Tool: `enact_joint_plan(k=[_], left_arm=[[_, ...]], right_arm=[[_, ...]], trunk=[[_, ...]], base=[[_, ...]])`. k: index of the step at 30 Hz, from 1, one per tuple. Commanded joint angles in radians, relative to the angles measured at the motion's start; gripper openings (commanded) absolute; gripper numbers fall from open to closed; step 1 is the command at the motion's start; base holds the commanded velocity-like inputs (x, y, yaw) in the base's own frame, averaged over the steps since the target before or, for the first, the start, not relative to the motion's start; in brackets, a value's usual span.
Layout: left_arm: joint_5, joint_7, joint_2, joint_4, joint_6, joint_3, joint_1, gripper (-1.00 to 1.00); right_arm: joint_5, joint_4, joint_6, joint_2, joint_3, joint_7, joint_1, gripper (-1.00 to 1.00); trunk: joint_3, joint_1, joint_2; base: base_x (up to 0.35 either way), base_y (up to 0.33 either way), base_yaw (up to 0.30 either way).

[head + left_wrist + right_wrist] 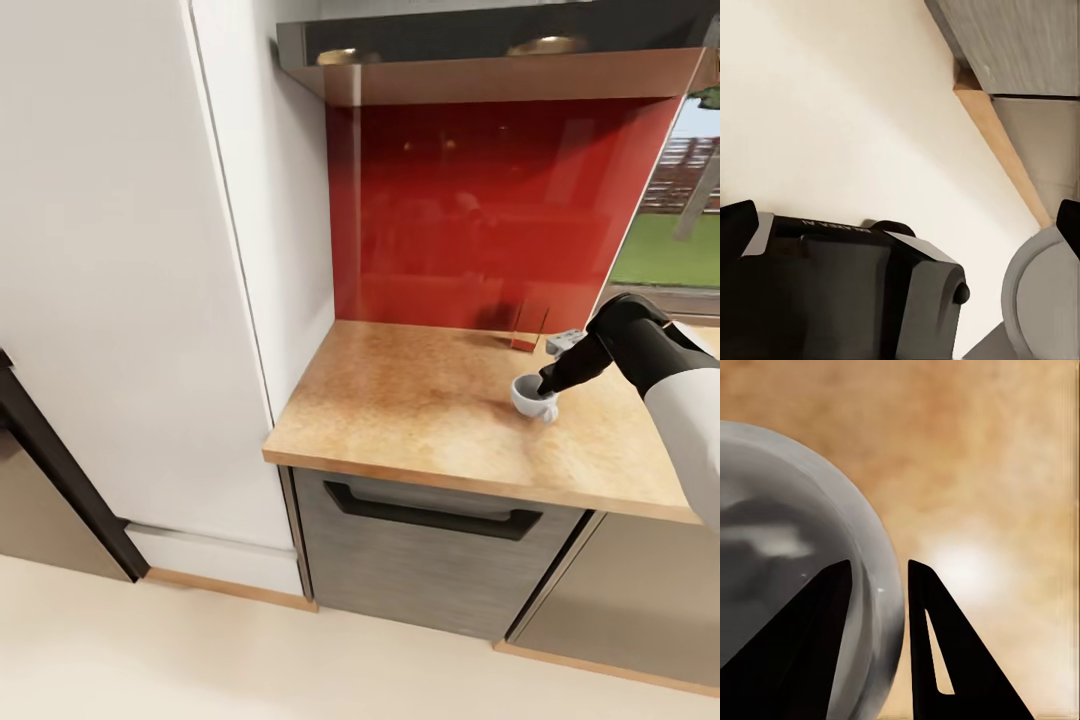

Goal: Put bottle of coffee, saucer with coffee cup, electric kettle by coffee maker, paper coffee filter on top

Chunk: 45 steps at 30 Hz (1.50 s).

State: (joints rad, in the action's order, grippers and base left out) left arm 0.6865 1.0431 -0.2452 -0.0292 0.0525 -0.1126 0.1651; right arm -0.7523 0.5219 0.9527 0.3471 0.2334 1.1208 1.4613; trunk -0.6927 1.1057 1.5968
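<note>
Near the countertop's [400, 400] right part, well back from its front edge, the right gripper [547, 386] pinches the coffee cup's [531, 396] rim; that thin-wall grip may slip, tipping it.

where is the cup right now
In the head view the cup sits on the countertop at the right, before the red backsplash, the right gripper straddling its rim.

A glossy red backsplash [500, 210] meets white tall cabinets [120, 260] above cream floor [200, 650].
</note>
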Motion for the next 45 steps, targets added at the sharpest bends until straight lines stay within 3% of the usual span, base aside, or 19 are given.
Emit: enact_joint_plan(k=[1, 12, 20, 24, 34, 45], left_arm=[[0.010, 0.003, 0.000, 0.000, 0.006, -0.009, 0.001, 1.00], [0.010, 0.002, 0.000, 0.000, 0.005, -0.009, 0.001, 1.00], [0.010, 0.002, 0.000, 0.000, 0.005, -0.010, 0.001, 1.00], [0.010, 0.002, 0.000, 0.000, 0.006, -0.009, 0.001, 1.00], [0.010, -0.003, 0.000, 0.000, 0.004, -0.009, 0.001, 1.00], [0.010, -0.004, 0.000, 0.000, 0.004, -0.010, 0.001, 1.00]], right_arm=[[-0.008, 0.003, 0.003, 0.001, 0.004, 0.010, 0.001, -1.00], [-0.010, 0.012, 0.006, 0.006, 0.000, 0.044, 0.001, -1.00], [-0.015, 0.130, 0.016, 0.030, 0.000, 0.104, 0.001, -1.00], [-0.017, 0.160, 0.019, 0.045, 0.001, 0.137, 0.002, -1.00], [-0.019, 0.168, 0.018, 0.049, 0.007, 0.148, 0.001, -1.00], [-0.019, 0.168, 0.018, 0.049, 0.007, 0.148, 0.001, -1.00]], trunk=[[0.002, -0.004, -0.007], [0.037, -0.046, -0.084], [0.062, -0.077, -0.140], [0.062, -0.077, -0.140], [0.062, -0.077, -0.140], [0.066, -0.077, -0.140]], base=[[0.000, 0.000, 0.000], [0.000, 0.000, 0.000], [0.000, 0.000, 0.000], [0.000, 0.000, 0.000], [0.000, 0.000, 0.000], [-0.026, -0.039, -0.234]])
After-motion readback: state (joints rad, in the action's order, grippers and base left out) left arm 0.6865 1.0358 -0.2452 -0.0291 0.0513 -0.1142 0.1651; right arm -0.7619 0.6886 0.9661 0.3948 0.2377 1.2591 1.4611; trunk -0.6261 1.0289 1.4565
